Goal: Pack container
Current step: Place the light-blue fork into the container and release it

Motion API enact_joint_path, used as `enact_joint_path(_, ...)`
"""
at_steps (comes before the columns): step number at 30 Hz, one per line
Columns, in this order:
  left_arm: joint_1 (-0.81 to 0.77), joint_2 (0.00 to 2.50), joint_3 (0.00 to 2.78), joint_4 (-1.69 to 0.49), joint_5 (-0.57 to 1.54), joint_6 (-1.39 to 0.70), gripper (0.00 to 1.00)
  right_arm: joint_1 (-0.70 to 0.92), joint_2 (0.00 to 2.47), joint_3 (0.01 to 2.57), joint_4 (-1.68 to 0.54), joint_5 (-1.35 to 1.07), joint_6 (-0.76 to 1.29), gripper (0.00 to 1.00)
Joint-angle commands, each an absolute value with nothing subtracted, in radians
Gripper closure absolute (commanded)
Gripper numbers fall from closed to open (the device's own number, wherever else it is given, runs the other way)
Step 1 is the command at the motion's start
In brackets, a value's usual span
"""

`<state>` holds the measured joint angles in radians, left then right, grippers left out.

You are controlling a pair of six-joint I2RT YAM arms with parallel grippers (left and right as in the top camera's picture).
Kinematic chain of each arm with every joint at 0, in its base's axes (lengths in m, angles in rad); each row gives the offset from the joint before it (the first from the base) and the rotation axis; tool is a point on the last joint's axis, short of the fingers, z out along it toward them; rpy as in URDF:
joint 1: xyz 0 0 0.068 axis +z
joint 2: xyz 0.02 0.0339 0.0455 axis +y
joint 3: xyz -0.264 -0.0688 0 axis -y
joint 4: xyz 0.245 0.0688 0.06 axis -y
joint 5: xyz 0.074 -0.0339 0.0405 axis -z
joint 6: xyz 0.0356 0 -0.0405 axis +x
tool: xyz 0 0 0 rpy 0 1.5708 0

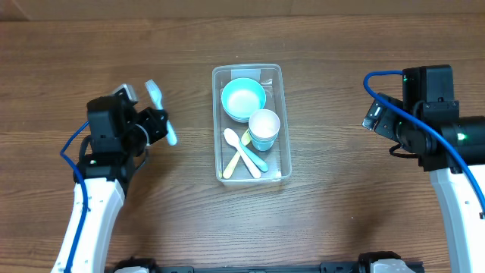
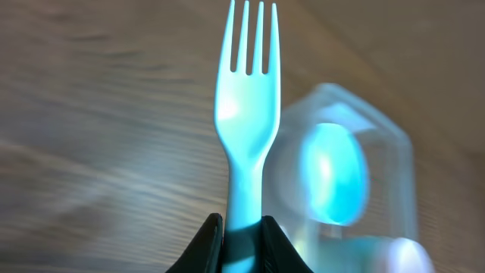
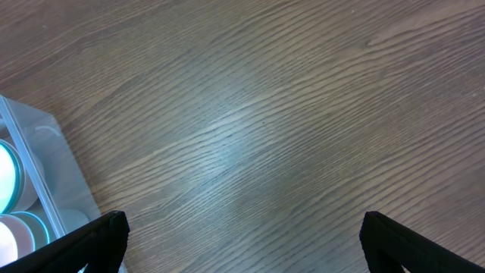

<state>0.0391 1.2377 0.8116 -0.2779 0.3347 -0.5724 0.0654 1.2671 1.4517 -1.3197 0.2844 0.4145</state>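
The clear plastic container (image 1: 283,114) sits mid-table and holds a light blue bowl (image 1: 242,98), a pale cup (image 1: 264,129) and spoons (image 1: 244,152). My left gripper (image 1: 155,123) is to the left of the container and is shut on a light blue plastic fork (image 1: 161,110). In the left wrist view the fork (image 2: 247,114) stands tines-up between my fingers (image 2: 242,235), with the container (image 2: 394,152) blurred behind it. My right gripper (image 3: 242,235) is open and empty over bare wood, to the right of the container (image 3: 45,159).
The table is brown wood (image 1: 348,197). The right arm (image 1: 432,114) is at the right edge and the left arm (image 1: 98,182) at the left. Blue cables run along both arms.
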Motion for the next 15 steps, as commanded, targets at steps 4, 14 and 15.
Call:
enact_joint_path(4,-0.214,1.189,0.908,-0.275,0.33,-0.692,0.85,0.061,1.262,1.465,-1.315,0.287,0.411,0.0)
enact_joint_path(14,-0.525,1.316,0.908,-0.287,0.093,-0.813,0.86,0.061,1.262,1.465,-1.315,0.287,0.411,0.0)
enact_joint_path(15,-0.526,1.335,0.908,-0.284,0.094,-0.817,0.86,0.061,1.262,1.465,-1.315,0.287,0.411,0.0)
